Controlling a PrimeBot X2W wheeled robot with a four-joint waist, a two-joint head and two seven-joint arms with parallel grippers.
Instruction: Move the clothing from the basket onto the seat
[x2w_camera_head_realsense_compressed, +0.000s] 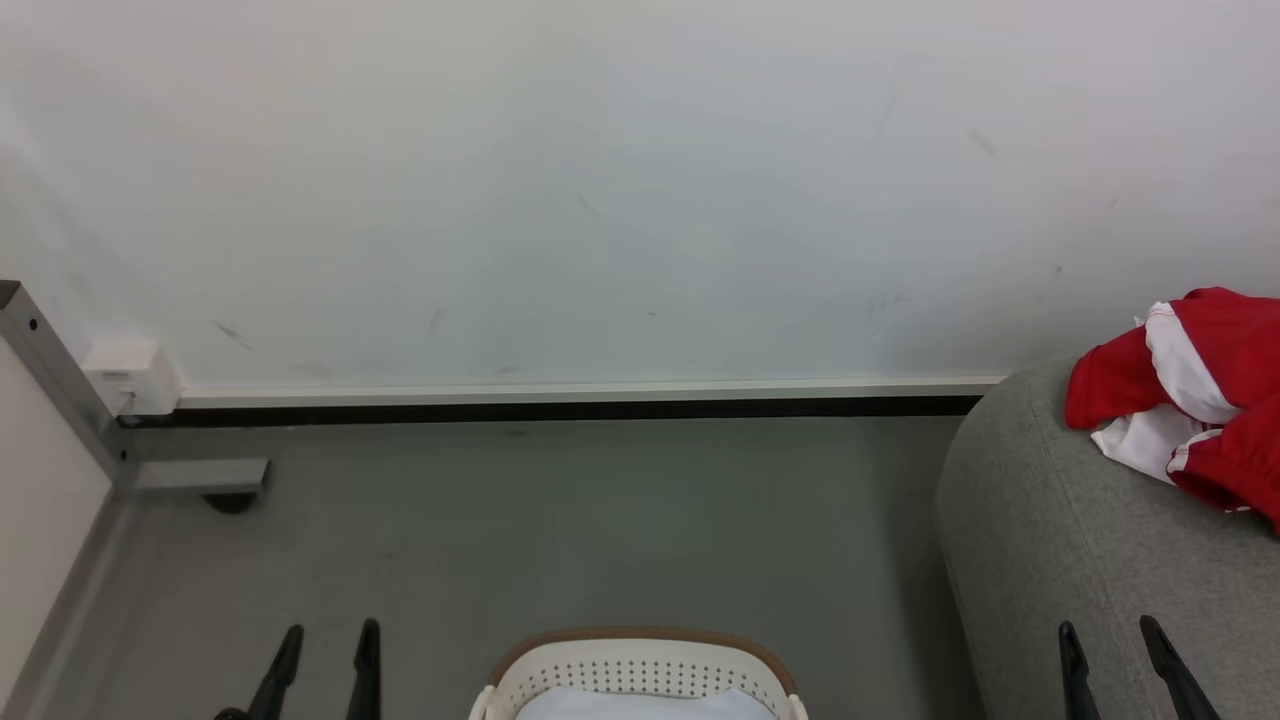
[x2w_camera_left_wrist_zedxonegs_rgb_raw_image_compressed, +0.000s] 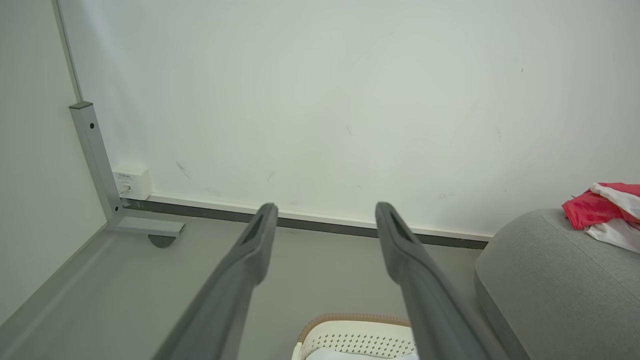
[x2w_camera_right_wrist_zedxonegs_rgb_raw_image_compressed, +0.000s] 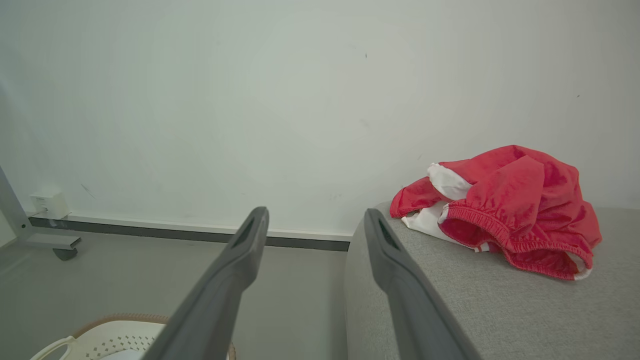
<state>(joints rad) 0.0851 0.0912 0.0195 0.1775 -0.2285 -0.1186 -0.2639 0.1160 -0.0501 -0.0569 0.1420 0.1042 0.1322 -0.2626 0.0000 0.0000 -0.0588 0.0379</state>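
Two pincers (x2w_camera_head_realsense_compressed: 332, 628) (x2w_camera_head_realsense_compressed: 1108, 625), one basket (x2w_camera_head_realsense_compressed: 640, 636), one garment (x2w_camera_head_realsense_compressed: 1215, 345)

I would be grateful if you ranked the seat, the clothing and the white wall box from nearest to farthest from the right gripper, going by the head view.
1. seat, right beside the right gripper, lower right.
2. clothing, farther back on the seat, right edge.
3. white wall box, far left at the wall.

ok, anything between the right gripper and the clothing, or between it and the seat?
Nothing visible. The clothing already lies bunched on the seat, outside the basket. Bare seat fabric lies between it and the right gripper, whose fingers are open and empty.
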